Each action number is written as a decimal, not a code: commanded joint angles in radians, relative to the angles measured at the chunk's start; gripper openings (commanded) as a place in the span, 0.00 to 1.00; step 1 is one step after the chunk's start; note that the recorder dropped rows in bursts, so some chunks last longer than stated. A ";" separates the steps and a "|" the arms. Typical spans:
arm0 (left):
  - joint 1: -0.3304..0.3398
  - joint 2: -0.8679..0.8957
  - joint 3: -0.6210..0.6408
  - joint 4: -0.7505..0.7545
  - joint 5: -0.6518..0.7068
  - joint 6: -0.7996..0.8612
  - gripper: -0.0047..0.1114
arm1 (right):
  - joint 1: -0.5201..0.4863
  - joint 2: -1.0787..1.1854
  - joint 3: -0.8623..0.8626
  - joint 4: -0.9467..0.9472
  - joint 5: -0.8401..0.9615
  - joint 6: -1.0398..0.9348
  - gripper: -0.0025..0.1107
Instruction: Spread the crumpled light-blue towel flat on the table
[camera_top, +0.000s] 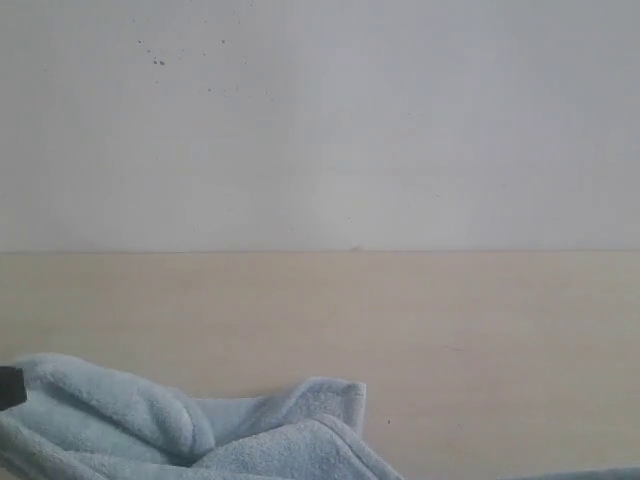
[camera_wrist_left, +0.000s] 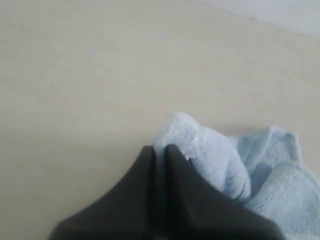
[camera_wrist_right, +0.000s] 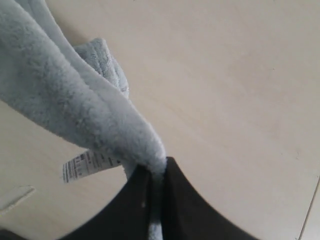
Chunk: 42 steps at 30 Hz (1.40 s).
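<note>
Crumpled light-blue towel (camera_top: 200, 430) bunched on the bench (camera_top: 450, 330) at the exterior view's lower left, one fold pinched by the closed left gripper (camera_wrist_left: 159, 150), an edge near its white tag (camera_wrist_right: 85, 165) clamped in the closed right gripper (camera_wrist_right: 156, 170).

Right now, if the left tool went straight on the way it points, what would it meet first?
The towel: its bunched fold sits right at the left tool's tips, apparently pinched there. Past that fold only bare table shows, though depth is hard to judge.
</note>
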 joint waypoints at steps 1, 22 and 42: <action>0.000 -0.101 -0.016 0.044 0.053 -0.001 0.14 | 0.001 -0.005 0.003 -0.007 -0.008 0.002 0.07; 0.000 0.408 -0.427 0.161 0.506 0.293 0.54 | 0.001 -0.005 0.003 0.033 -0.008 -0.003 0.07; -0.120 1.068 -0.936 0.369 0.557 0.323 0.54 | 0.001 -0.003 0.003 0.036 -0.008 -0.022 0.07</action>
